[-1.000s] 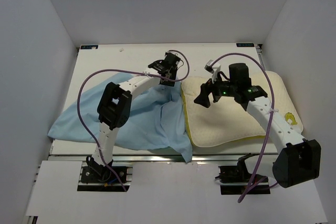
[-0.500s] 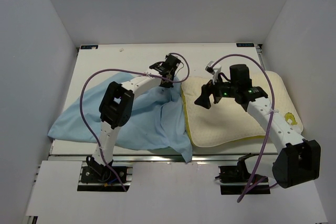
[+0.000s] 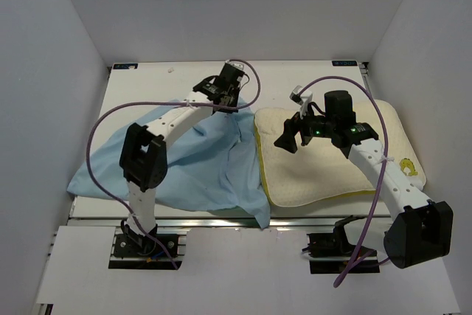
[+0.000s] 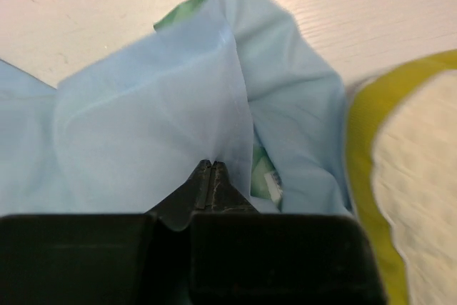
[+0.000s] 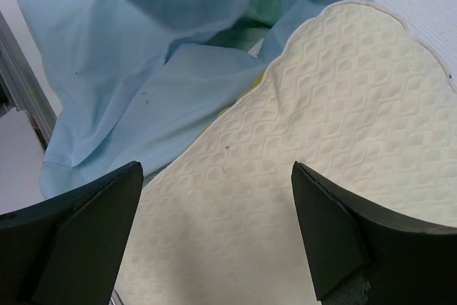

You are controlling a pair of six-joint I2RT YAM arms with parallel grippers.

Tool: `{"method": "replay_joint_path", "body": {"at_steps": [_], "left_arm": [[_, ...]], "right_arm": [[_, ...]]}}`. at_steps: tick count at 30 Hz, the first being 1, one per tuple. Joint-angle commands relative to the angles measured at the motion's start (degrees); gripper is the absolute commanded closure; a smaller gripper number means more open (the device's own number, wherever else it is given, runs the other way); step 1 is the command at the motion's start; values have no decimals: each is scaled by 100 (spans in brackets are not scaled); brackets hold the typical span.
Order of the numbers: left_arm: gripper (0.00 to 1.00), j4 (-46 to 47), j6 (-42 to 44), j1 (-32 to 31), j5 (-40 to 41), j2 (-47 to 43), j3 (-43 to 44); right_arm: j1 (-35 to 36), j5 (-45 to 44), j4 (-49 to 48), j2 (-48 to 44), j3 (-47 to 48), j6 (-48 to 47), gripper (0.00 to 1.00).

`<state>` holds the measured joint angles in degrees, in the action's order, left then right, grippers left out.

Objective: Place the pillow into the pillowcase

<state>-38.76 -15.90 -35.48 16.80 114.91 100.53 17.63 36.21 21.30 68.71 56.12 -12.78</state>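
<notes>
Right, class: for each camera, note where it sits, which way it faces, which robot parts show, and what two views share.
Top external: fixed above and behind the bases, looking down at the table; left arm and right arm show.
Left wrist: on the left arm, looking along the shut left fingers pinching the pillowcase.
Right wrist: on the right arm, looking down between the open right fingers at the pillow.
Shared: both wrist views show pillow edge beside pillowcase.

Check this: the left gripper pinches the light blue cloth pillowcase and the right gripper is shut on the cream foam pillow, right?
No: the right wrist view shows the right gripper open above the cream foam pillow; the rest holds.
</notes>
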Motion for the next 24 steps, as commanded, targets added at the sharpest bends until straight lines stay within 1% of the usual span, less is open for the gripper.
{"method": "replay_joint_path", "body": {"at_steps": [1,2,7,12,18,22,24], "left_arm": [[100,44,61,24,-404,-917,-138],[100,70,61,24,-501,-1014,-191],[100,237,43,15,-1090,-1656,-841],[100,405,-18,15,-1170,-2087,-1474],[100,466,-71,15,-1223,-2236,-1589],[100,352,-62,15,-1214,-2201,-1327],[100,291,-45,33,-1214,-2192,-1186]], "right_arm": [[-23,-131,-108,-68,48,12,11],[-23,-210,-143,-51,40,12,11],[-23,-1211,-582,19,57,204,11],[-23,-1634,-802,274,189,600,11],[74,-1503,-496,1003,347,574,11],[285,-1625,-627,1469,154,618,11],[364,-1792,-688,1654,119,653,13]]}}
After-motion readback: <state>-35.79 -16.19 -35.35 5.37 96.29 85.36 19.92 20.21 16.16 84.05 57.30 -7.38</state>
